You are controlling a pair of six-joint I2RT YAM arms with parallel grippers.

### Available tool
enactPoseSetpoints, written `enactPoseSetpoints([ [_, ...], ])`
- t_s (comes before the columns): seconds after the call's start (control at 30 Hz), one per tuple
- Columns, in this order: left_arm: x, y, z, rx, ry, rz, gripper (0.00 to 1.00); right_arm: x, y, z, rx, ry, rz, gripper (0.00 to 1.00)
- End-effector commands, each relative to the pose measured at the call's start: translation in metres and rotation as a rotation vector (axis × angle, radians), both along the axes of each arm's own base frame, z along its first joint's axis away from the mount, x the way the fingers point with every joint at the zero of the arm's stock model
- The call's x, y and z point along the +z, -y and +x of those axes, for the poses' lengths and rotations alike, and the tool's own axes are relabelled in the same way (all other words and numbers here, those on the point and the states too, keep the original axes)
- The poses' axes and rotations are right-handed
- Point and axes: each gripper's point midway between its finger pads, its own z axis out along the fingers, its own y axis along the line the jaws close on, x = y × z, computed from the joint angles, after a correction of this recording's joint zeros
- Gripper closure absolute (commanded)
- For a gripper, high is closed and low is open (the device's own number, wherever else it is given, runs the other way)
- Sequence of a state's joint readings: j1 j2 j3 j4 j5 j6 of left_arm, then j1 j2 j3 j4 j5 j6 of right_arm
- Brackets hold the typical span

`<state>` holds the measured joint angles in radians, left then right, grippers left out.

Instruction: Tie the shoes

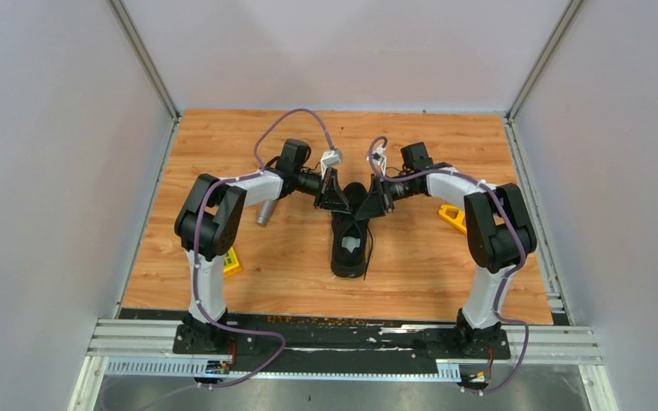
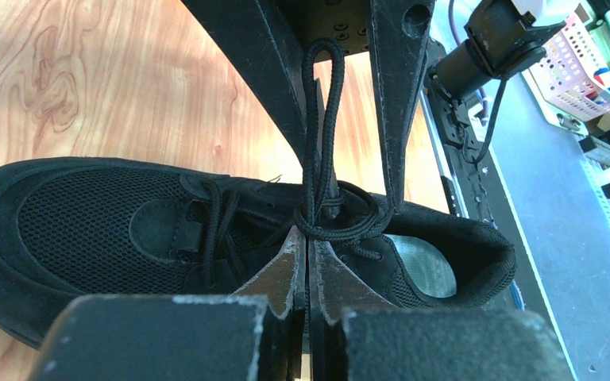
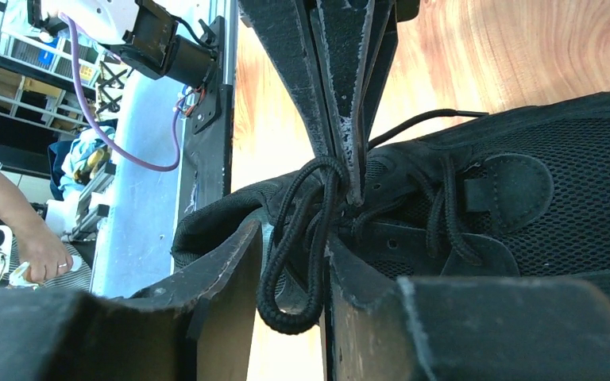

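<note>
Black fingers of the left claw (image 2: 308,250) are clenched tight over the middle of the lacing, with a strand of thin black lace (image 2: 341,230) nipped between their tips, right where the lace crosses in a knot. Facing it tip to tip, the right claw (image 3: 295,238) stands released: its two fingers are parted, and a doubled loop of lace (image 3: 290,270) lies loose in the gap between them, hanging past the fingertips towards the wrist. Both claws meet above the tongue of the black low-top mesh sneaker (image 1: 349,248), which sits upright on its sole at the middle of the wooden counter (image 1: 291,248), between the two arms. Its toe points to the far side and its heel opening, with the pale grey insole showing, faces the arm bases. Left of the sneaker, partly under the left arm, lies a silver cylindrical microphone (image 1: 266,212). Small yellow objects (image 1: 233,261) rest near each side: one by the left arm, one by the right arm (image 1: 452,217).
</note>
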<state>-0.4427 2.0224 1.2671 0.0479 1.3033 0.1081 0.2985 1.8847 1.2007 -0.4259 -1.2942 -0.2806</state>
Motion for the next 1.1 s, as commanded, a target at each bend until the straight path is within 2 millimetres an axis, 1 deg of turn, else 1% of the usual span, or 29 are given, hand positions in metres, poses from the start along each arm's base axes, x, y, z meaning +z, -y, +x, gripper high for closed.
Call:
enactPoseSetpoints([
  [0.0,0.008,0.003,0.007,-0.004,0.036,-0.025,1.0,0.006,-0.005,0.008,0.006,0.025,0.007,0.69],
  [0.17,0.007,0.003,0.006,-0.004,0.033,-0.024,1.0,0.007,-0.005,0.013,-0.014,0.024,-0.011,0.72],
  [0.27,0.007,0.004,0.006,-0.005,0.033,-0.024,1.0,0.007,-0.006,0.017,-0.029,0.025,-0.022,0.79],
  [0.37,0.007,0.004,0.006,-0.006,0.031,-0.024,1.0,0.006,-0.006,0.02,-0.043,0.028,-0.033,0.81],
  [0.5,0.007,0.004,0.006,-0.007,0.03,-0.024,1.0,0.007,-0.006,0.023,-0.059,0.041,-0.047,0.81],
  [0.7,0.007,0.004,0.006,-0.004,0.03,-0.022,1.0,0.014,-0.009,0.019,-0.048,0.048,-0.027,0.75],
  [0.93,0.007,0.004,0.006,-0.002,0.03,-0.02,1.0,0.01,-0.012,0.021,-0.063,0.06,-0.058,0.77],
  [1.07,0.006,0.004,0.005,-0.002,0.027,-0.019,1.0,0.01,-0.011,0.023,-0.083,0.077,-0.081,0.76],
])
